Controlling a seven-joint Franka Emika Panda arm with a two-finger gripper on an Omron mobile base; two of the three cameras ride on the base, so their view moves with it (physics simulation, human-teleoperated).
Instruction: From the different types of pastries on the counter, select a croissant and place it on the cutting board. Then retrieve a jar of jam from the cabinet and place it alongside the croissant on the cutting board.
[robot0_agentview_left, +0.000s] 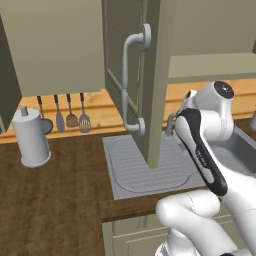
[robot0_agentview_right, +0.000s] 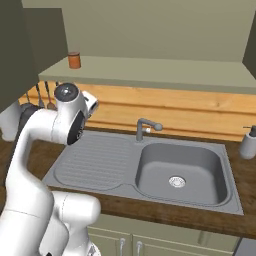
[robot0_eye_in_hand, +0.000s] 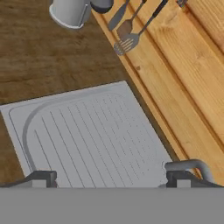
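The jar of jam (robot0_agentview_right: 74, 60), a small orange cylinder with a darker top, stands at the left end of the open cabinet's shelf (robot0_agentview_right: 160, 74). The cabinet door (robot0_agentview_left: 156, 85) hangs open with its curved handle (robot0_agentview_left: 131, 80) facing me. My gripper (robot0_eye_in_hand: 113, 180) is open and holds nothing. It points down at the ribbed drainboard (robot0_eye_in_hand: 92, 135) of the sink, well below the jar. The arm (robot0_agentview_right: 60, 125) rises at the left of the right base view. The dark wood counter (robot0_agentview_left: 50, 200) runs to the left. The croissant, the other pastries and the cutting board are out of view.
A white paper towel roll on a holder stands on the counter at the left, below several hanging utensils (robot0_agentview_left: 70, 115). The sink basin (robot0_agentview_right: 180, 172) and faucet (robot0_agentview_right: 145, 127) lie to the right. A soap dispenser (robot0_agentview_right: 247, 142) stands at the far right.
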